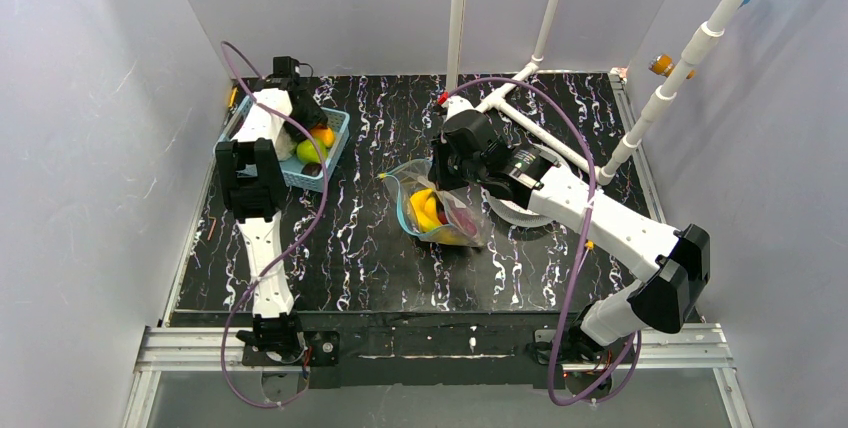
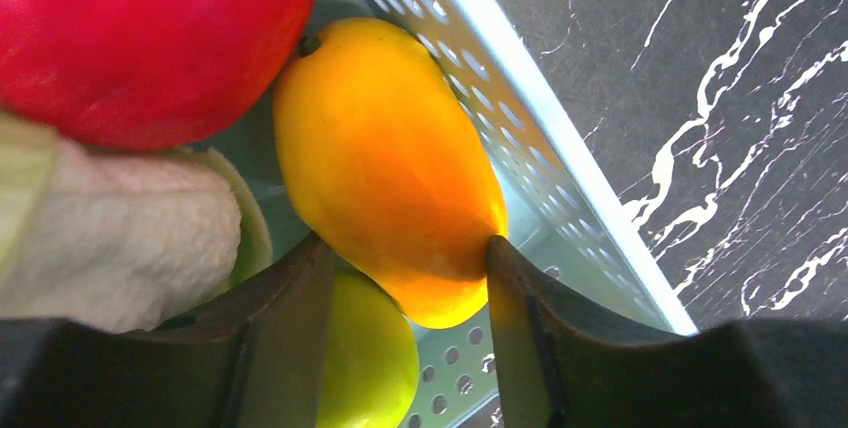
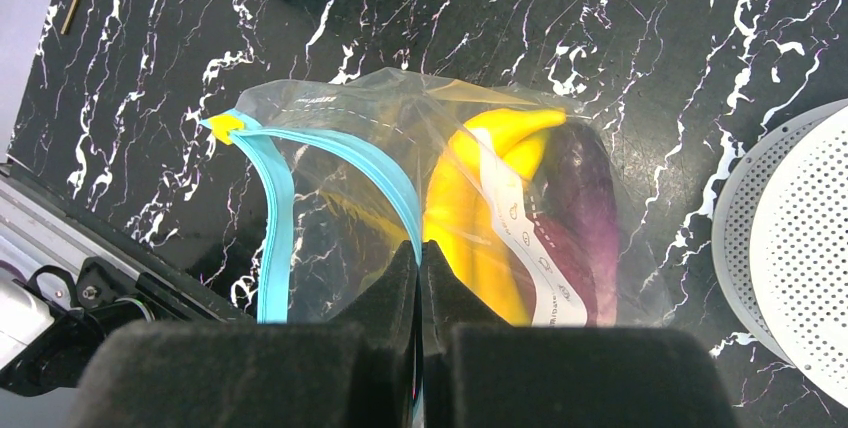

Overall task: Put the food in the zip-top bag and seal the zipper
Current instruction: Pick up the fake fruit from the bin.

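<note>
The zip-top bag [image 1: 445,210] lies mid-table, mouth open toward the left. Yellow bananas [image 3: 470,208] and a purple eggplant [image 3: 585,208] are inside it. My right gripper [image 3: 420,248] is shut on one side of the blue-teal zipper [image 3: 275,218], holding the mouth of the bag [image 3: 340,148] up. My left gripper [image 2: 405,248] is down in the light-blue basket [image 2: 520,138]. Its fingers press both sides of an orange-yellow fruit [image 2: 390,158]. A red fruit [image 2: 150,28] and a green fruit [image 2: 365,358] lie beside it.
The basket [image 1: 338,133] stands at the back left with several food pieces in it. A white perforated disc [image 3: 790,248] lies just right of the bag. White pipes [image 1: 540,133] cross the back right of the table. A pale lumpy piece [image 2: 120,238] touches the left finger.
</note>
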### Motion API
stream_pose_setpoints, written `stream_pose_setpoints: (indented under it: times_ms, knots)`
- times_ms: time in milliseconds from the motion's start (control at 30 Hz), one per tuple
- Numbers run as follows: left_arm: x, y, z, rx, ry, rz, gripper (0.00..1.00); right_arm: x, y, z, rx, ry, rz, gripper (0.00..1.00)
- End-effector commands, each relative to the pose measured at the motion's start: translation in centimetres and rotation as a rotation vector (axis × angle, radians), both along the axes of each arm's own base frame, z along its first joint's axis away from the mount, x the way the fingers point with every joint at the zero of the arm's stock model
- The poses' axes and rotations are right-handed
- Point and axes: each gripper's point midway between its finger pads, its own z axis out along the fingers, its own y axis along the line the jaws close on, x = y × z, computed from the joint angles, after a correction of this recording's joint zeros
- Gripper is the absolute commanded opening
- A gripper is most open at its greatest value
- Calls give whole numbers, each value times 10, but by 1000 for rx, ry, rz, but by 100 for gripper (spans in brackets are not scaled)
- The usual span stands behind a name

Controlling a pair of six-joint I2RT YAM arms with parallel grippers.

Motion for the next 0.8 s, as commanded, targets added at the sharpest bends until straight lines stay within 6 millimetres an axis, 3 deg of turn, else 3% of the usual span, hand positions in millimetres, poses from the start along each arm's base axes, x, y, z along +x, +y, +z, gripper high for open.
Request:
stream_pose_setpoints:
  times_ms: [0, 200, 367, 467, 500, 533, 633, 767]
  knots:
    - [-6, 12, 8, 59, 15, 3, 36, 6, 6, 31, 69, -56, 4, 1]
    - [2, 12, 101, 62, -185, -23, 21, 8, 7, 30, 65, -57, 0, 1]
    - [-16, 2, 174, 34, -323, -51, 20, 12, 7, 33, 62, -68, -10, 1]
    - [-44, -20, 205, -57, -373, -117, 17, 11, 9, 36, 67, -62, -6, 1]
    - [-51, -25, 203, -87, -366, -128, 17, 11, 9, 36, 70, -61, -6, 1]
    - [-64, -34, 216, -125, -396, -151, 16, 10, 9, 37, 73, -61, -7, 1]
    - [-101, -59, 228, -250, -418, -213, 12, 10, 10, 38, 82, -54, -12, 1]
    - [-159, -119, 244, -561, -456, -343, 12, 7, 15, 37, 104, -27, -4, 1]
